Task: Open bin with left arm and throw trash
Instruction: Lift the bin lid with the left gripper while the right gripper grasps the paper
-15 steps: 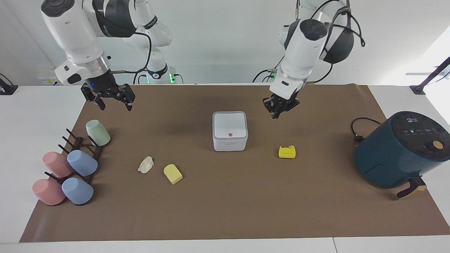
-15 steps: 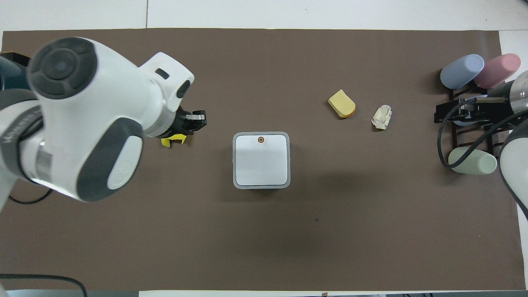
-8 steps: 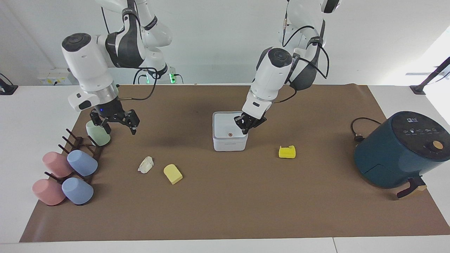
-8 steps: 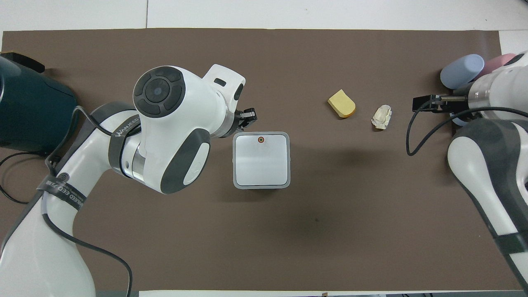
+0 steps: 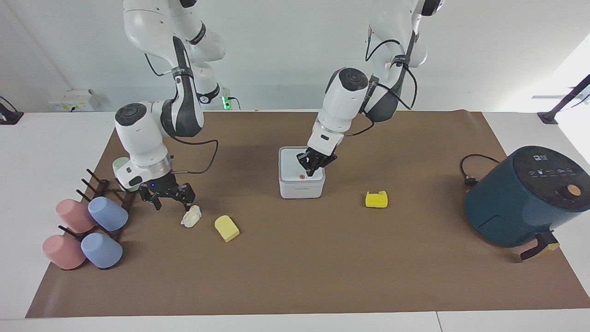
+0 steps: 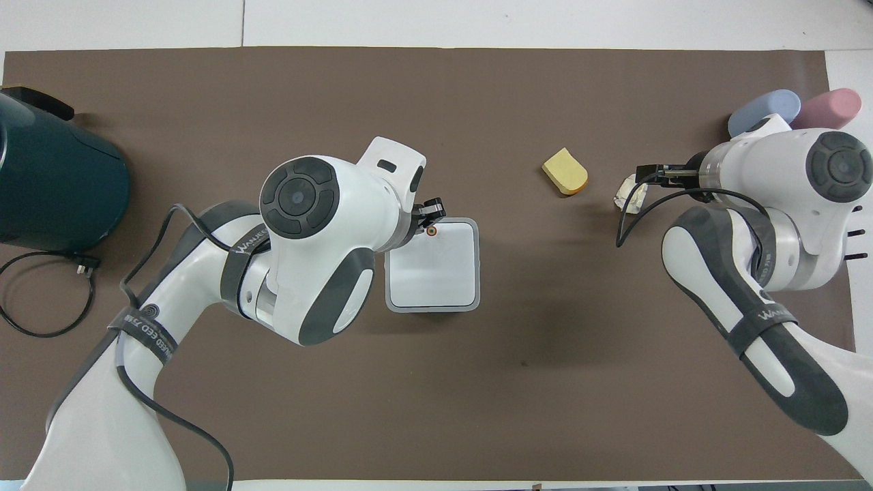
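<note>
Fingertips pressed together, our left gripper (image 5: 309,171) sits over the lid of the small white rounded cube bin (image 5: 302,184), beside its orange button (image 5: 302,176); the lid lies flat. Our right gripper (image 5: 169,201) hangs spread wide beside the crumpled white paper wad (image 5: 191,216), near the pale yellow rounded block (image 5: 227,228).

- Left gripper (image 5: 309,171) sits right over the bin (image 5: 302,185) lid, blocking it from above.
- Cup rack (image 5: 99,198) crowds the right gripper (image 5: 168,199).
- Mat (image 5: 322,267) farther from the robots: wide open.
</note>
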`<state>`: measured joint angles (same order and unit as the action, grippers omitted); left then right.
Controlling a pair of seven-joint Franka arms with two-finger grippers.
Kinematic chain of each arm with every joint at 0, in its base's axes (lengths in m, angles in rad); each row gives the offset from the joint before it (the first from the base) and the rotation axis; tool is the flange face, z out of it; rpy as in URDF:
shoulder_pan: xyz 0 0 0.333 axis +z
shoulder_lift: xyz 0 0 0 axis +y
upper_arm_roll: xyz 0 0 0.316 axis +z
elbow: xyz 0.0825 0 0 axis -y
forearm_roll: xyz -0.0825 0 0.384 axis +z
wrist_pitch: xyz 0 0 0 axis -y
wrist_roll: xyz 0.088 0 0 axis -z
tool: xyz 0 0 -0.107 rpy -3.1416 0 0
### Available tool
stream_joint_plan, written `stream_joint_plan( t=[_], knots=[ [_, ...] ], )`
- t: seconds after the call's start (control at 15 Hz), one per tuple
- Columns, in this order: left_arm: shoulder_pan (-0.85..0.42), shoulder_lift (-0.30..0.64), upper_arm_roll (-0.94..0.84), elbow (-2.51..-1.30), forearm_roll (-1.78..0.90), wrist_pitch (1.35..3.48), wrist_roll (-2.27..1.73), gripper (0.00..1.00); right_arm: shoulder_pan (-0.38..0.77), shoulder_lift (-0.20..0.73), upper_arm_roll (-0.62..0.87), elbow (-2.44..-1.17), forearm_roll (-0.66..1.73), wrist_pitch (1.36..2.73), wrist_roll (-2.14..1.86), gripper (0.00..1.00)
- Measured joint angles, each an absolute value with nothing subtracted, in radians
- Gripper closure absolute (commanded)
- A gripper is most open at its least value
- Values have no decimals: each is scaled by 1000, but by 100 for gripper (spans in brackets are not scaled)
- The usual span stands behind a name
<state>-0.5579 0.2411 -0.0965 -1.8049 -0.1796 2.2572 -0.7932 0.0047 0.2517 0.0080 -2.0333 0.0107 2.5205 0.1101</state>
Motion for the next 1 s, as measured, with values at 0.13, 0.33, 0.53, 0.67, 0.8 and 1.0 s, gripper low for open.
stream_joint_plan(
  t=[0.13, 0.33, 0.53, 0.67, 0.8, 1.0],
  knots=[
    [-558, 241, -96, -1805, -184, 2265, -794, 100, 19, 287, 9, -2038, 13, 2559, 121, 24],
    [-560, 241, -96, -1807, -185, 2267, -794, 100, 56, 313, 11, -2044, 13, 2576, 155, 100],
    [-580, 245, -97, -1816, -185, 2275, -790, 100, 90, 313, 12, -2050, 14, 2576, 179, 100],
    [-588, 247, -97, -1820, -185, 2277, -777, 100, 87, 313, 11, -2053, 14, 2576, 180, 100],
    [-597, 247, -96, -1828, -185, 2278, -769, 100, 83, 303, 7, -2053, 14, 2575, 180, 100],
    [-603, 248, -97, -1835, -185, 2281, -762, 100, 83, 227, 6, -2039, 14, 2474, 180, 100]
  ],
)
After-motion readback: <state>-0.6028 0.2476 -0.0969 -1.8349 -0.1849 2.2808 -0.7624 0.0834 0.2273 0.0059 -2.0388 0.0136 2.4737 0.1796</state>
